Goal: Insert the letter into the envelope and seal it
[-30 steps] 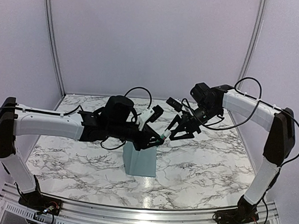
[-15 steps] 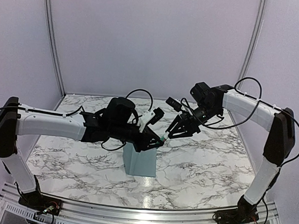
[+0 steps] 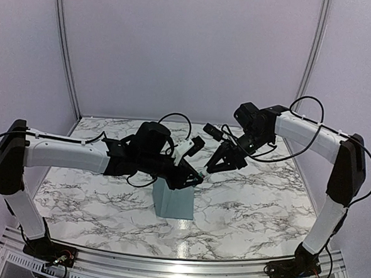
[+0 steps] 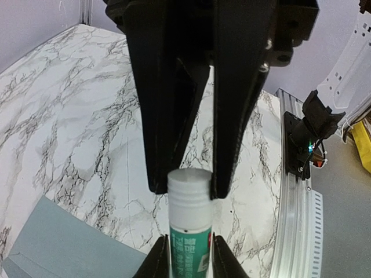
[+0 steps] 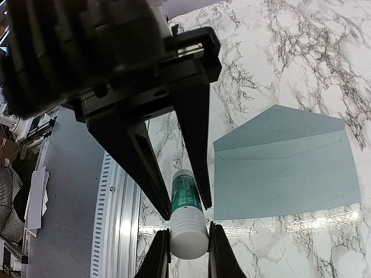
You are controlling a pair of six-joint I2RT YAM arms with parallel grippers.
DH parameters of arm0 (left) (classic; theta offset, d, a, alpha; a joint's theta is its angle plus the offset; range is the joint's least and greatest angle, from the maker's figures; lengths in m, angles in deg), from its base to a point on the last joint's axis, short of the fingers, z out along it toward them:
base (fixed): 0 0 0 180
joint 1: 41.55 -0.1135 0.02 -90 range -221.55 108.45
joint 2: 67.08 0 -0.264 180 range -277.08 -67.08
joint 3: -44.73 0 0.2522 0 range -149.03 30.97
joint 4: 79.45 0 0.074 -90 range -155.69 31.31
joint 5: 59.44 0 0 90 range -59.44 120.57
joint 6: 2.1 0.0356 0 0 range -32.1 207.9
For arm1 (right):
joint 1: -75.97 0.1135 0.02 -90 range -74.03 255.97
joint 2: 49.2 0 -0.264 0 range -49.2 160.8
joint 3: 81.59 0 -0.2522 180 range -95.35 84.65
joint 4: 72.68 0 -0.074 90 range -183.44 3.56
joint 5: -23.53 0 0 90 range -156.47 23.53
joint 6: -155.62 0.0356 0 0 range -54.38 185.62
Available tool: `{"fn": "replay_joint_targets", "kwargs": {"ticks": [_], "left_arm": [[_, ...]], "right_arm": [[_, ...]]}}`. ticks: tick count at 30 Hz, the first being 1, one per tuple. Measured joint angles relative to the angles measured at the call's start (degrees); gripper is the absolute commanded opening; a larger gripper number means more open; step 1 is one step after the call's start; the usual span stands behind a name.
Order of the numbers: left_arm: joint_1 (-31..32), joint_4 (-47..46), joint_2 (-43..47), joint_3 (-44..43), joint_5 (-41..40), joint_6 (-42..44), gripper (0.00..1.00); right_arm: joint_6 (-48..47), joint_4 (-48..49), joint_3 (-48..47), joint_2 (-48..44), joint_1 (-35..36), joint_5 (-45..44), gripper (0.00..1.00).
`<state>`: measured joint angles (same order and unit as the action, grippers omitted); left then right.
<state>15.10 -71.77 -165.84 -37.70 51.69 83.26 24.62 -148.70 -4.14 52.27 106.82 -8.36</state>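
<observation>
The marble table (image 3: pixel 263 207) fills the lower half of my overhead view. The left arm (image 3: pixel 65 154) and right arm (image 3: pixel 305 134) reach in from either side and meet above its middle.

The envelope (image 5: pixel 284 168) lies flat on the marble just below that meeting point. It is muted blue-grey and rectangular, with its triangular flap open and pointing toward the top of the right wrist frame. Nothing touches it.

The left claw (image 4: pixel 189 258) is slightly open around the green-labelled body of a glue stick (image 5: pixel 185 194). The right claw (image 5: pixel 188 255) pinches the same stick by its white cap (image 4: pixel 188 182). The stick hangs between the two claws, above the table and beside the envelope's left edge in the right wrist frame.

From overhead, the left wrist covers the envelope's upper part, and I can barely pick out the stick among the black fingers. In the left wrist frame only one corner of the envelope shows, cut off at the lower left. I cannot tell whether anything is inside the envelope, and the label's print is too small to read.
</observation>
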Motion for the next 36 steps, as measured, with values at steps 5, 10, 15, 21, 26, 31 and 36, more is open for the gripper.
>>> {"fn": "replay_joint_targets", "kwargs": {"ticks": [5, 10, 15, 21, 26, 31, 36], "left_arm": [[0.00, 0.83, -0.66, -1.27, 0.63, -0.20, 0.31], [0.00, 1.88, -0.94, -2.14, 1.27, -0.17, 0.32], [0.00, 3.13, -2.10, -2.93, 1.51, 0.07, 0.40], [0.00, 4.83, -2.62, -2.95, 1.44, 0.20, 0.32], [0.00, 4.94, -2.62, -2.95, 1.44, 0.37, 0.25], [0.11, 5.20, -2.62, -2.97, 1.64, 0.59, 0.13], [0.11, 6.08, -2.73, -2.97, 2.43, 1.11, 0.00]], "right_arm": [[-0.02, 0.02, 0.11, 0.00, 1.25, -1.22, 0.03], [-0.09, 0.00, 0.13, 0.00, 1.46, -2.01, 0.03], [-0.22, -0.09, 0.13, 0.00, 1.46, -2.29, 0.03], [-0.20, -0.35, 0.11, 0.00, 1.49, -2.36, 0.03], [-0.20, -0.33, 0.11, 0.00, 1.66, -2.58, 0.02], [-0.17, -0.28, 0.11, 0.00, 2.21, -3.56, 0.01], [-0.63, -0.61, 0.09, 0.00, 3.04, -5.16, 0.00]]}}
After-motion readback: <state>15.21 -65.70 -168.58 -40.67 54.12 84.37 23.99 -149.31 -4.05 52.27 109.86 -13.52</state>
